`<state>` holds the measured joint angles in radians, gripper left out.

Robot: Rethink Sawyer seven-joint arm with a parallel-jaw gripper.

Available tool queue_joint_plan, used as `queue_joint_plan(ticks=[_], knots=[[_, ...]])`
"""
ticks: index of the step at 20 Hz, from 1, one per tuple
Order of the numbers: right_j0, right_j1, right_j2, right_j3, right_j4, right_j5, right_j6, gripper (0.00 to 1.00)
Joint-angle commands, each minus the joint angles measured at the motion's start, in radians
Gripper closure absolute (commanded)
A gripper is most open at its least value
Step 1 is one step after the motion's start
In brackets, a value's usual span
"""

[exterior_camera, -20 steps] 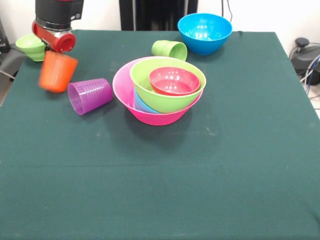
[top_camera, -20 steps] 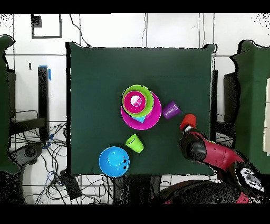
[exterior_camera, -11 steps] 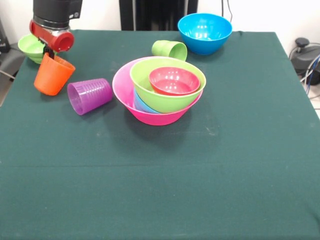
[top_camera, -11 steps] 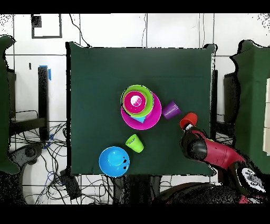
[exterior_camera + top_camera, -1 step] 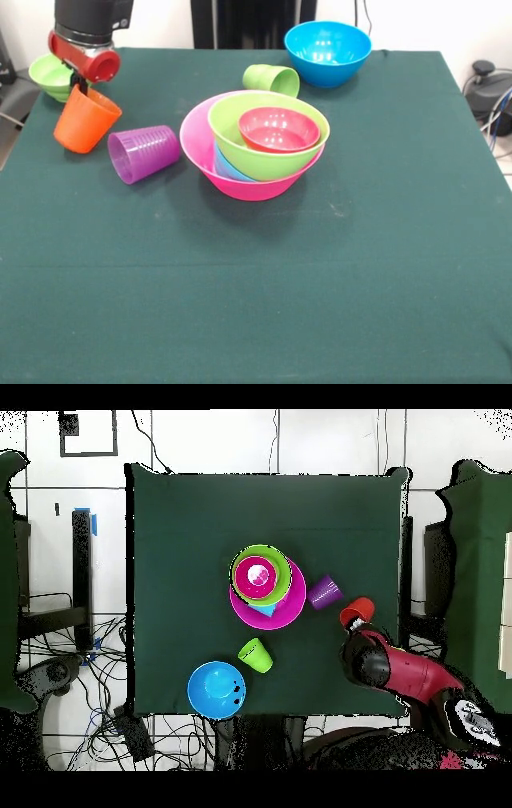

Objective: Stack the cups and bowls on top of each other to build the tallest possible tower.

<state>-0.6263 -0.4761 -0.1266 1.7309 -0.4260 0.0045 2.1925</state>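
Note:
My gripper hangs at the far left of the table, shut on the rim of the orange cup, which tilts below it. In the overhead view the gripper sits over the orange cup. Beside it a purple cup lies on its side. The tower is a large pink bowl holding a light blue piece, a green bowl and a red bowl. A green cup lies tipped behind it.
A medium blue bowl stands upright at the far edge, right of centre. A small green bowl sits at the far left edge, just behind the gripper. The table's left edge runs close to the orange cup.
A second ago the orange cup was blurred and swinging under the gripper; it now hangs tilted and still, slightly further left. Nothing else has moved.

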Motion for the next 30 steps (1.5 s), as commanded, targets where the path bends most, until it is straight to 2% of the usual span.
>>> queue_joint_plan(ticks=[1, 5, 8, 10, 12, 17, 24, 30], knots=[[0.132, -0.013, 0.008, -0.088, 0.016, 0.074, 0.048, 1.00], [0.220, -0.025, -0.065, -0.146, 0.052, 0.141, 0.060, 1.00], [0.275, -0.023, -0.096, -0.216, 0.087, 0.244, 0.055, 1.00], [0.312, -0.001, -0.115, -0.279, 0.115, 0.316, 0.060, 1.00], [0.332, 0.021, -0.120, -0.318, 0.133, 0.333, 0.073, 1.00], [0.382, 0.040, -0.155, -0.345, 0.172, 0.352, 0.124, 1.00], [0.390, 0.002, -0.163, -0.350, 0.198, 0.418, 0.082, 1.00], [0.479, -0.009, -0.239, -0.342, 0.233, 0.477, 0.144, 1.00]])
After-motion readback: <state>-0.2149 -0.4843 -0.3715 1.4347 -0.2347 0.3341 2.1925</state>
